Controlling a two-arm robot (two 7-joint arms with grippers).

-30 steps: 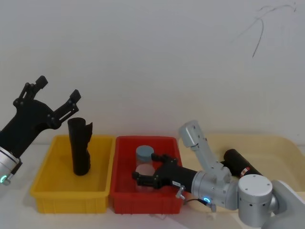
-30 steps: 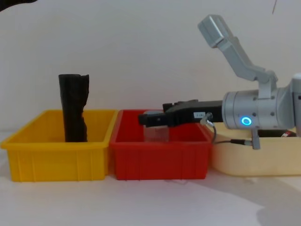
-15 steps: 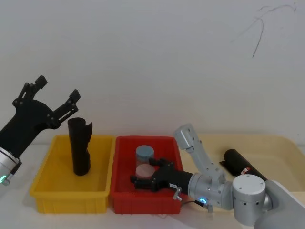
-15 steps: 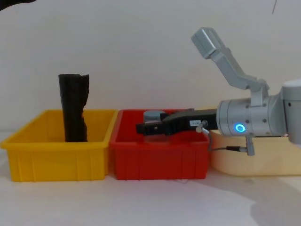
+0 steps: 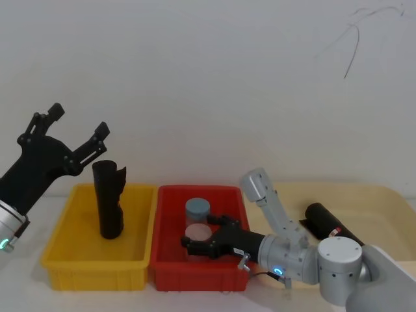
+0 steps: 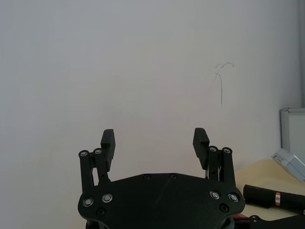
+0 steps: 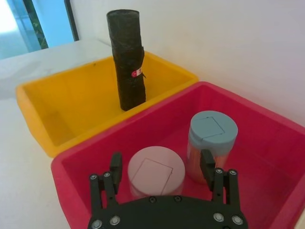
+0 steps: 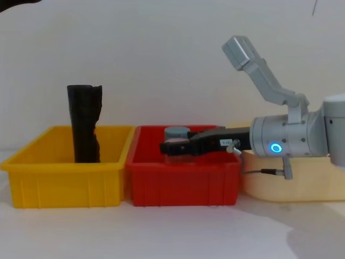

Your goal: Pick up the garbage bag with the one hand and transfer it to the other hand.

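Observation:
The garbage bag (image 5: pixel 327 223), a thick glossy black roll with a red-and-white label, lies in the beige tray (image 5: pixel 383 196) on the right; the left wrist view shows it far off (image 6: pixel 272 197). My right gripper (image 5: pixel 195 246), on the arm with the blue ring light, reaches low into the red bin (image 5: pixel 170 270). It is open, its fingers either side of a pink-lidded jar (image 7: pixel 155 174), well left of the bag. My left gripper (image 5: pixel 80 120) hangs open and empty high at the left, above the yellow bin (image 5: pixel 65 261).
Another black roll (image 5: pixel 108 201) with a jagged top stands upright in the yellow bin. A blue-grey-lidded jar (image 5: pixel 197 209) stands behind the pink one in the red bin. The three containers sit side by side against a white wall.
My right gripper has dropped lower into the red bin, down to the jars' height, and has hardly moved in the last half second. The left arm and the garbage bag stayed still.

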